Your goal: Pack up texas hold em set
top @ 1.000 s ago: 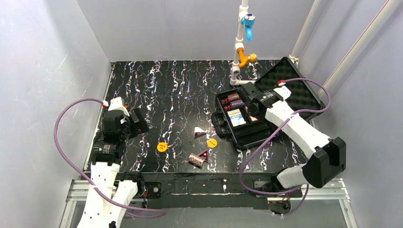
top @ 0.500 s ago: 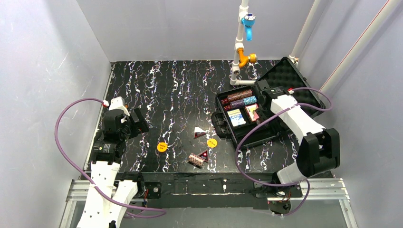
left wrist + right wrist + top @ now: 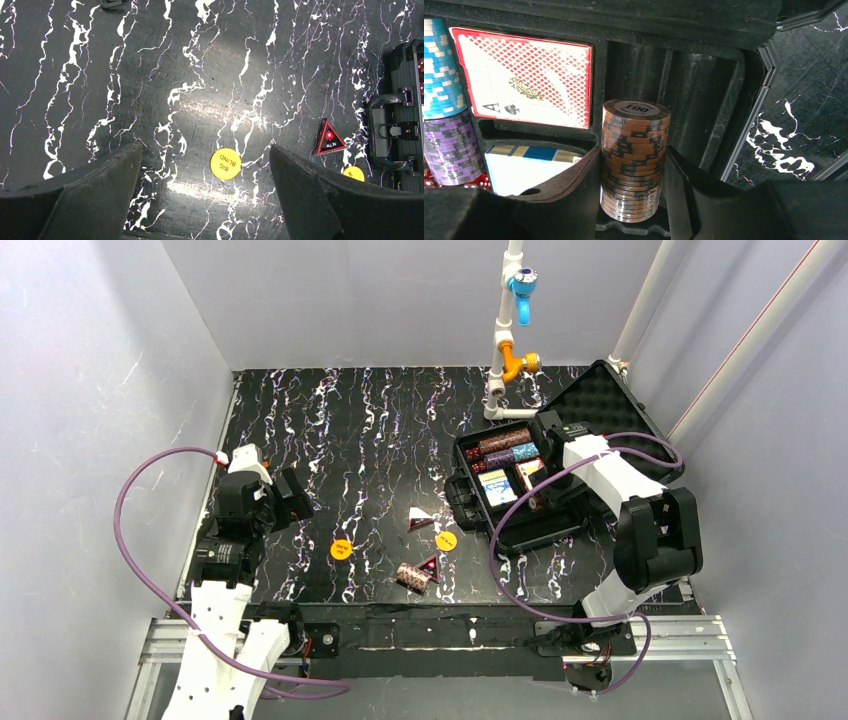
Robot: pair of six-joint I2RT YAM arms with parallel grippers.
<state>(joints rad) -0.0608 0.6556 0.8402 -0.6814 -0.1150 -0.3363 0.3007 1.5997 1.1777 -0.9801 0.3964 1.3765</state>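
Observation:
The black case (image 3: 466, 502) lies open at the right, its foam lid (image 3: 610, 405) tilted back. My right gripper (image 3: 536, 488) reaches into its right side. In the right wrist view the right gripper (image 3: 633, 152) is shut on a brown chip roll (image 3: 636, 125) marked 100, held over a foam slot. A red card deck (image 3: 524, 77), a blue deck (image 3: 531, 167), and blue chips (image 3: 441, 90) and purple chips (image 3: 451, 150) sit in the case. My left gripper (image 3: 292, 496) is open and empty; in the left wrist view it (image 3: 205, 152) hovers near a yellow "BIG BLIND" disc (image 3: 225, 163).
On the table lie two orange discs (image 3: 341, 549) (image 3: 446, 540), two triangular markers (image 3: 420, 519) (image 3: 430, 564) and a loose chip roll (image 3: 412, 577). The "ALL IN" triangle (image 3: 329, 142) and case handle (image 3: 392, 132) show in the left wrist view. A white pipe stand (image 3: 500, 360) rises behind the case.
My right arm has folded in closer to the case, and its gripper has moved with the brown roll to the case's right side. The left arm has not moved.

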